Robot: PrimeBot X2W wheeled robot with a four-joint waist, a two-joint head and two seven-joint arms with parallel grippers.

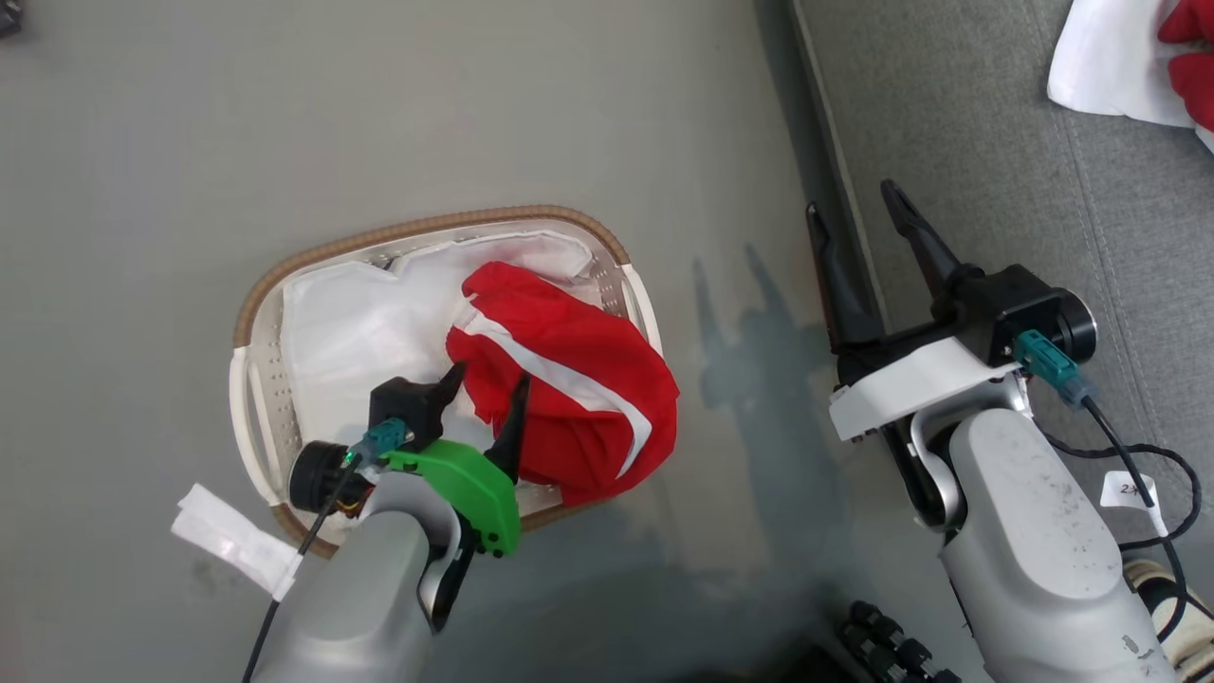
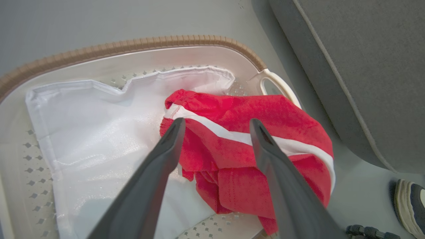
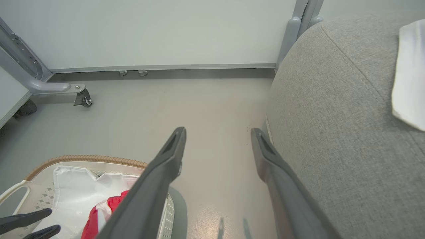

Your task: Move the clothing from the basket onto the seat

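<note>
**Left tool open over basket; right tool open at seat edge**

Floor point(image 1: 379, 114): smooth grey, slightly glossy, and it carries shadows of both arms. The basket point(image 1: 427, 223) stands on it, left of the seat point(image 1: 996, 190) and apart from it, with a strip of floor between.

Basket contents: a white sheet point(image 1: 351, 323) lining the bottom, and a red garment point(image 1: 569, 379) with a white stripe, bunched at the right end and hanging over the right rim.

Left tool point(image 1: 488, 378): jaws spread, holding nothing, above the left part of the red garment. I cannot tell whether it touches the fabric.

Right tool point(image 1: 852, 199): jaws spread and empty, over the floor just beside the seat's rounded edge.

Seat: grey woven fabric. At its far right lie a white cloth point(image 1: 1100, 66) and a red piece point(image 1: 1190, 57), touching each other.

Room: a pale wall panel point(image 3: 149, 30) at the far side, and a caster point(image 3: 83, 99) on a grey frame at far left. Part of a shoe point(image 2: 410, 205) shows on the floor near the seat.
</note>
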